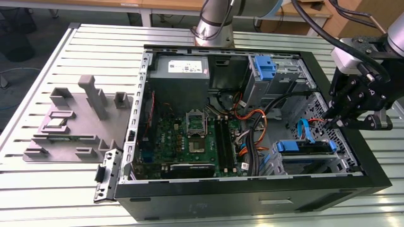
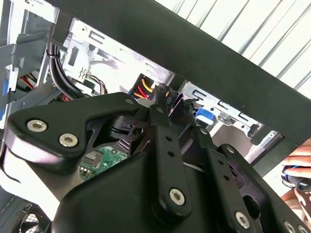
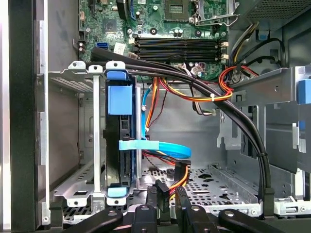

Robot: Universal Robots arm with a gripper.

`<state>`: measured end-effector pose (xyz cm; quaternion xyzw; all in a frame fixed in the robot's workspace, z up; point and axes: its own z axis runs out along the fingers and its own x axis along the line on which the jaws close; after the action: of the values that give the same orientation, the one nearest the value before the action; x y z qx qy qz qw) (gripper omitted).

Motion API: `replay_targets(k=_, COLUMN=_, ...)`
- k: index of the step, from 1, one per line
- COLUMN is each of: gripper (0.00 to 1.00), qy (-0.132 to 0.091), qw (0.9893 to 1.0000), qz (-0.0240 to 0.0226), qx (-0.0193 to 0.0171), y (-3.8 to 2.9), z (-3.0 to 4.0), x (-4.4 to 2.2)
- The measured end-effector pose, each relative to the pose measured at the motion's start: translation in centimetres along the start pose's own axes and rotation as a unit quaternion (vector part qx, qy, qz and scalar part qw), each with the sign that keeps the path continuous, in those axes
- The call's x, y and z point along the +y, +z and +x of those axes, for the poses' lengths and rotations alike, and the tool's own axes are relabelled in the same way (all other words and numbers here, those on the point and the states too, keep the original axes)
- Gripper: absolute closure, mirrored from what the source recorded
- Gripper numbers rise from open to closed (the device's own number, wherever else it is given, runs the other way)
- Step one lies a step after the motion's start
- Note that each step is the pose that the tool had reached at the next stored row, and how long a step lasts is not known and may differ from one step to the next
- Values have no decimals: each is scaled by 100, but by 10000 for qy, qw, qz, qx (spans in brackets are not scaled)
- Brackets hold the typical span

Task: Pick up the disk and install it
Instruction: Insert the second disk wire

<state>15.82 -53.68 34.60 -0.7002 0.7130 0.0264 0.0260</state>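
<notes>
In the exterior view the gripper [image 1: 333,124] hangs above the right rim of the open computer case [image 1: 252,201], which lies on the slatted table [image 1: 50,198]. It sits beside the drive cage on the exterior view's right. The disk [image 1: 303,147] lies in that cage, its blue carrier frame facing up, and appears to be seated in its bay. The gripper is just above and beside it, and I can't tell if they touch. Orange and black cables [image 1: 252,118] run close by, so any sideways drift could hook one and drag it.

In the second wrist view the fingers [image 2: 159,114] are drawn close together with nothing visibly between them. Red and yellow power wires [image 2: 144,89] lie just beyond the tips (an easy thing to pinch). A person's hand [image 2: 297,162] shows past the case rim and would be at risk if the arm swung outward.

In the first wrist view the disk [image 3: 119,145] stands on edge between the cage rails. A pale blue data cable [image 3: 160,147] crosses its face, and an orange-and-yellow lead [image 3: 181,177] runs right down to the gripper [image 3: 168,196]. My guess is that the main danger is snagging either cable. That could unseat a connector or pull the disk crooked in its rails.
</notes>
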Motion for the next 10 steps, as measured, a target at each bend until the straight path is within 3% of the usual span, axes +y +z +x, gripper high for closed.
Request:
replay_targets(k=6, gripper=71, qy=0, qw=10000, qz=0, qx=1, y=0, z=0, x=0)
replay_targets(k=10, gripper=78, qy=0, qw=10000, qz=0, qx=1, y=0, z=0, x=0)
